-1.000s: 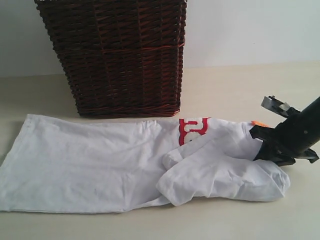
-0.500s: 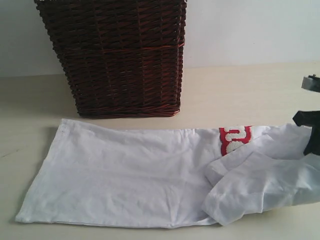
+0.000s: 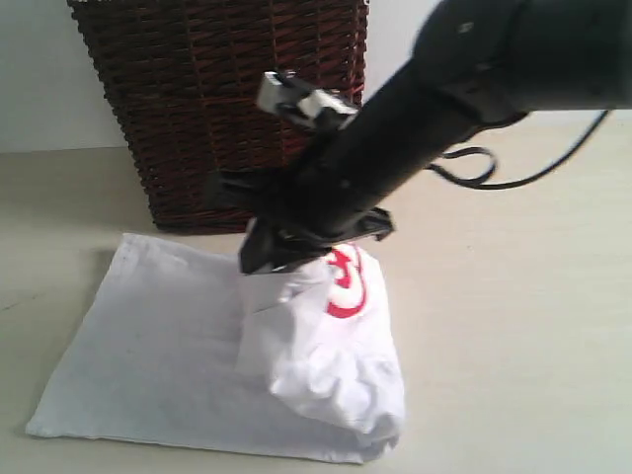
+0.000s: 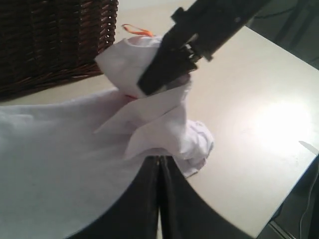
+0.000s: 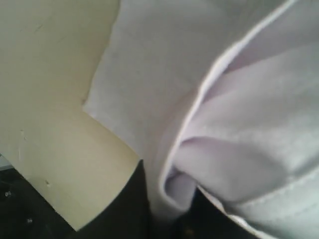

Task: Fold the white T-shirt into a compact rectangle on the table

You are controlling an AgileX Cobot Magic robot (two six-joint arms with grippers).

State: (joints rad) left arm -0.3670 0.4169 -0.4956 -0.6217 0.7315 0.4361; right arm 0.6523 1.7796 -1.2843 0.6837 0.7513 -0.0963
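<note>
Over the table (image 3: 513, 346), the right arm (image 3: 444, 89) slants down across the middle, its tool (image 3: 272, 259) pinching the white T-shirt (image 3: 148, 346).

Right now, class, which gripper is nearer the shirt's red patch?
Right. The right gripper pinches the white T-shirt just beside the red patch; the left gripper hangs farther off.

Basket (image 3: 197, 109) blocks the back; table (image 3: 513, 336) right free.
</note>
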